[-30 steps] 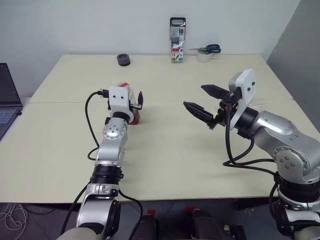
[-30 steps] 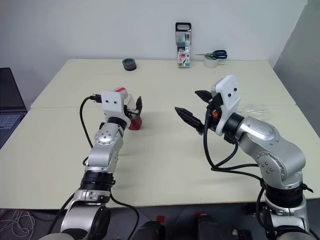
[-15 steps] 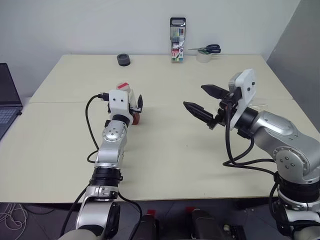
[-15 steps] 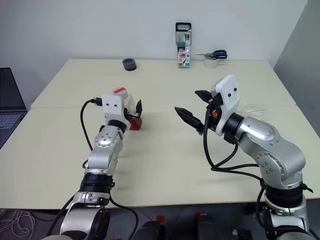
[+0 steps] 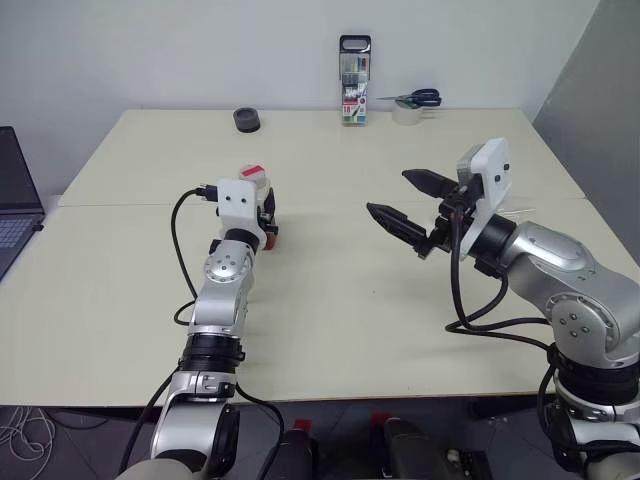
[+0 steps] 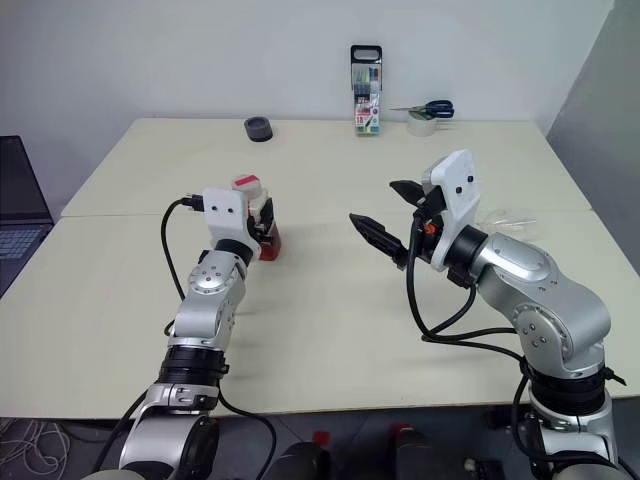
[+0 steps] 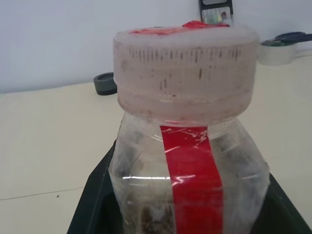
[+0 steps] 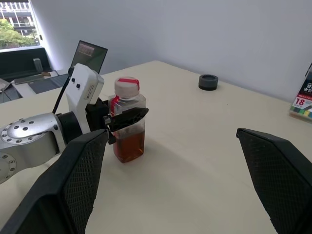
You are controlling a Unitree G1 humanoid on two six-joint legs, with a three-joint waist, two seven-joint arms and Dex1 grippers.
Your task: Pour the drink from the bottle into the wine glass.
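The bottle [image 8: 127, 100] stands upright on the left half of the table [image 5: 330, 300]. It is clear plastic with a pink-red cap [image 5: 253, 173] and a red label strip [image 7: 191, 170]. The amber drink [image 8: 128, 144] fills its lower part. My left gripper [image 6: 266, 224] is shut on the bottle's body below the cap, its black fingers [image 8: 130, 117] pressed to both sides. My right gripper [image 5: 388, 192] hangs open above the table's right half, apart from the bottle and pointing toward it. A faint clear shape [image 6: 505, 215] lies past my right forearm; I cannot tell whether it is the wine glass.
A tall marker pack [image 5: 354, 80] stands at the table's far edge, with scissors [image 5: 415, 98] on a tape roll [image 5: 406, 114] to its right. A small black roll [image 5: 247, 120] sits far left of them. A laptop [image 5: 12, 200] lies beyond the left edge.
My left gripper's fingers have closed from wide open onto the bottle. Neither arm has moved, and the right gripper stays open.
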